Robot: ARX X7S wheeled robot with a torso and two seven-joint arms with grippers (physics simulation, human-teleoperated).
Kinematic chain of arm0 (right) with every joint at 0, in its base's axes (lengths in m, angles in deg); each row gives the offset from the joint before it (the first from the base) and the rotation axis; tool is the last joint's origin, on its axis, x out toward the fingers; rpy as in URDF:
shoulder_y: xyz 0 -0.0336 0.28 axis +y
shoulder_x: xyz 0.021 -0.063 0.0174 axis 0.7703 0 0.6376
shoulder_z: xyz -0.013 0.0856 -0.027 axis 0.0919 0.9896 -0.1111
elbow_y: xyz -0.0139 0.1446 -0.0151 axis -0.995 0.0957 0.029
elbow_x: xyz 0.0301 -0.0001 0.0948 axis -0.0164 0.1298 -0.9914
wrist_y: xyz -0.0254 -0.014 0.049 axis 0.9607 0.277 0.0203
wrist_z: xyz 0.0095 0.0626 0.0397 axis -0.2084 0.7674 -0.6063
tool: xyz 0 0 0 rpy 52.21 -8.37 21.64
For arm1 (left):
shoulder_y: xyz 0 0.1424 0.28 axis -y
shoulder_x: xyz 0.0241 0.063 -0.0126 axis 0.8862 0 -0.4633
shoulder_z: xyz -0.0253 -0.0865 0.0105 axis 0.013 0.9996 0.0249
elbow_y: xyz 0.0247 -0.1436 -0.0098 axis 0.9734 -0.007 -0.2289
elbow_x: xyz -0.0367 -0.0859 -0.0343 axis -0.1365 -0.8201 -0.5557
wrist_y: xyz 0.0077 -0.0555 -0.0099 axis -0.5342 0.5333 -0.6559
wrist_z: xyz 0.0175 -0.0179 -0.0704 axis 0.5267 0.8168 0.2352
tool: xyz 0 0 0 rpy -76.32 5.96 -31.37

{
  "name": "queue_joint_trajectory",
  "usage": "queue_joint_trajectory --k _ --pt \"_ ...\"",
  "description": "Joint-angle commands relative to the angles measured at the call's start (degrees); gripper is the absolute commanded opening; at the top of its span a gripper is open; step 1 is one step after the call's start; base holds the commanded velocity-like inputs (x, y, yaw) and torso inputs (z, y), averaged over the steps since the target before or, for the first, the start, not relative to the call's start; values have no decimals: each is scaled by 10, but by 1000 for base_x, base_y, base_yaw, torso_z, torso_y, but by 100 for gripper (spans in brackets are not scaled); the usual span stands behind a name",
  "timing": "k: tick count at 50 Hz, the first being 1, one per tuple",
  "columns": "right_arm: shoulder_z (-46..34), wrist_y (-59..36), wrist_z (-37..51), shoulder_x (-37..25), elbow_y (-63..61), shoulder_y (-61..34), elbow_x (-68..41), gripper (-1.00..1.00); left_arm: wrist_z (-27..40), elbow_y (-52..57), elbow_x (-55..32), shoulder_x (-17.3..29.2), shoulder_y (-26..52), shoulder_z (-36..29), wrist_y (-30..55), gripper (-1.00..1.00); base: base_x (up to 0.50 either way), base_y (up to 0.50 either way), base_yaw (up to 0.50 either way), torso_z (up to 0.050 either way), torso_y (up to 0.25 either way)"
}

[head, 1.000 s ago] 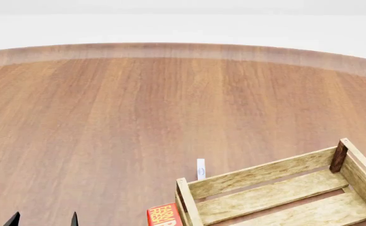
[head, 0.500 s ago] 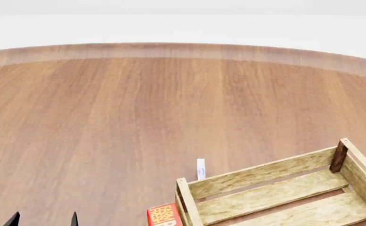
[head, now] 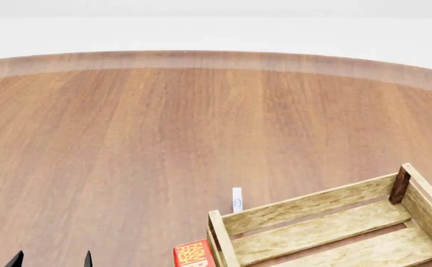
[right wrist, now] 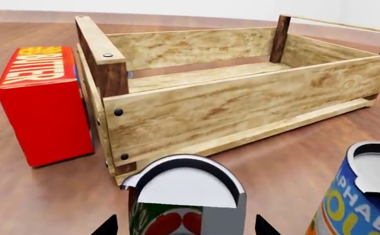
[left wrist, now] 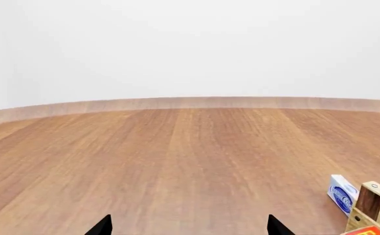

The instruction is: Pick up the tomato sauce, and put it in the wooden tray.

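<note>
On my head view, far left at the bottom edge, I see the two dark tips of my left gripper (head: 51,259), spread apart and empty above the tabletop (head: 164,144). The left wrist view confirms it: both tips sit wide apart with only bare wood between them. Moving right, a red butter box (head: 193,254) stands just beside the near left corner of the wooden tray (head: 312,214). A small white and blue box (head: 237,199) stands upright on the tabletop just behind the tray's far left wall.

The right wrist view gives me the rest. The butter box is touching or nearly touching the tray's end wall. The tomato sauce (right wrist: 184,203) stands upright on the tabletop in front of the tray's near long wall, outside it, right between the tips of my right gripper (right wrist: 186,226). Those fingers are spread on either side of the can, not touching it. Further right stands a blue-and-orange can (right wrist: 359,200), near the tomato sauce.
</note>
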Motion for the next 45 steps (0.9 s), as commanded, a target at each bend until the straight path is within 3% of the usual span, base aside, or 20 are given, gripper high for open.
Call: queue_joint_trajectory --k 1,12,13,31,45 --pt "-3 -2 2 0 8 -7 -1 100 2 0 -2 2 1 -2 0 100 0 0 0 0 0" --pt "-7 3 2 -1 12 -8 -2 100 3 -3 -4 3 3 -4 -2 100 0 0 0 0 0" --pt "-6 2 2 -1 13 -9 -3 -100 3 -2 -3 3 2 -4 -2 100 0 0 0 0 0" --pt "-12 7 2 -3 14 -8 -8 -100 6 -4 -5 5 4 -8 -4 100 1 0 0 0 0" --pt "-12 30 53 -22 -65 30 64 -100 9 -2 -7 8 3 -11 -4 100 0 0 0 0 0"
